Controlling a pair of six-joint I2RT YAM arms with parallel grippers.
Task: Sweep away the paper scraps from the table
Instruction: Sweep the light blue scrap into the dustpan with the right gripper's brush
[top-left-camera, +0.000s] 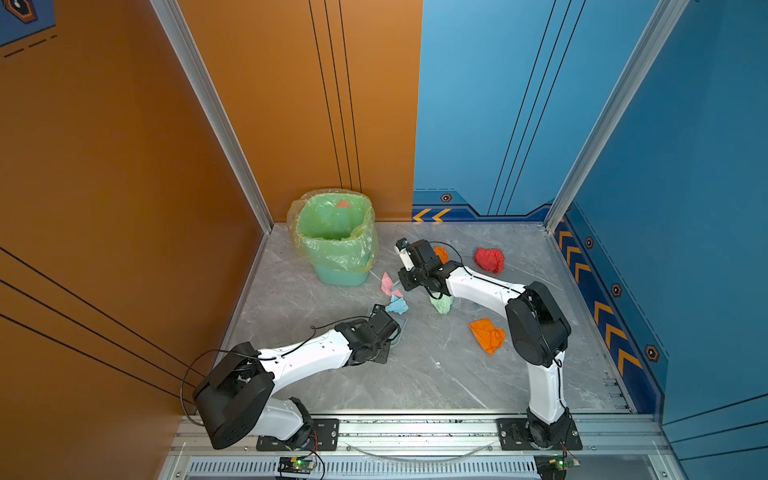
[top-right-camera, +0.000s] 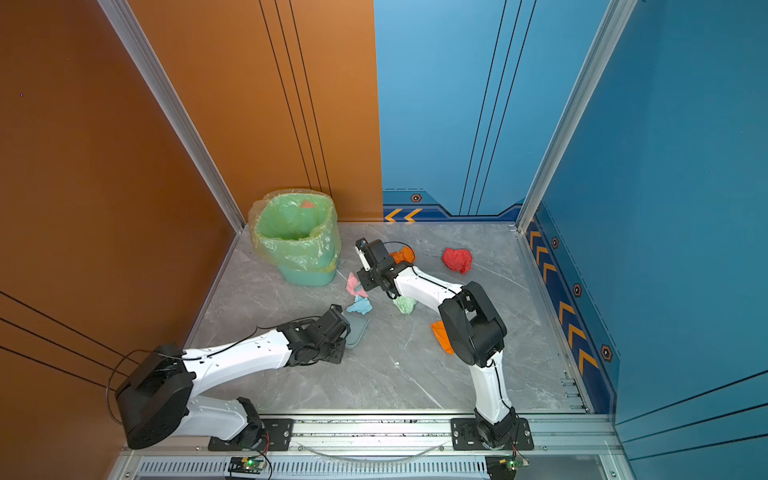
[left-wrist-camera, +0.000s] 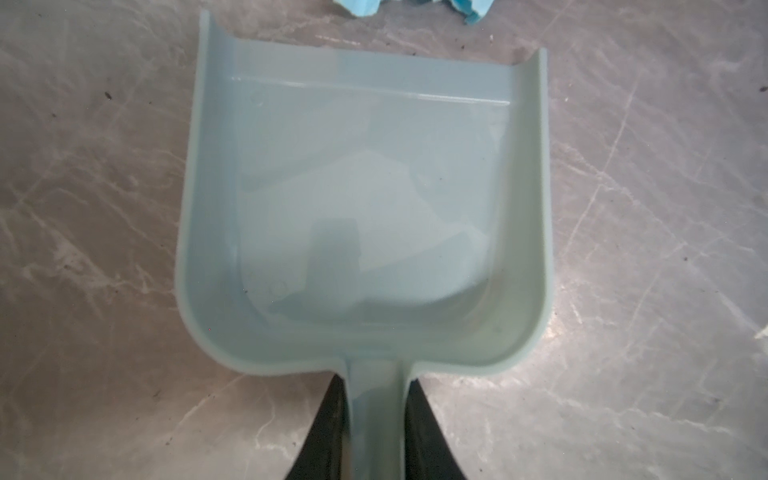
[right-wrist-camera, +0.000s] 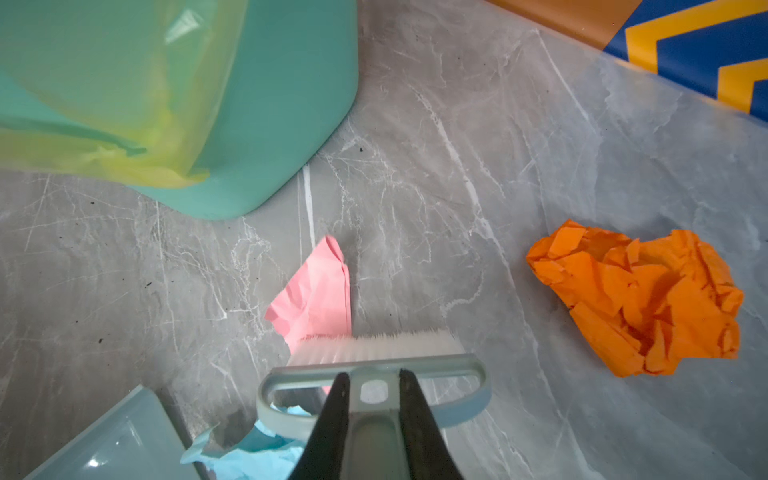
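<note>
**Paper scraps (top-left-camera: 397, 306) loose all over the table (top-left-camera: 436, 374)**

Clamping the dustpan (left-wrist-camera: 365, 187) handle in the left gripper (left-wrist-camera: 375, 378), pan down on the table. Pinching the brush (right-wrist-camera: 374, 347) in the right gripper (right-wrist-camera: 374, 374), bristles at the pink scrap (right-wrist-camera: 316, 295), light blue scrap (right-wrist-camera: 257, 453) near the pan's mouth. Red wad (top-left-camera: 489, 260), pale green wad (top-left-camera: 441, 304), orange wads (top-left-camera: 487, 335) further right.

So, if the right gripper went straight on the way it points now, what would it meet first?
Probably the pink crumpled paper scrap: the bristles of the grey-blue plastic brush that the right gripper holds seem to touch it.
</note>
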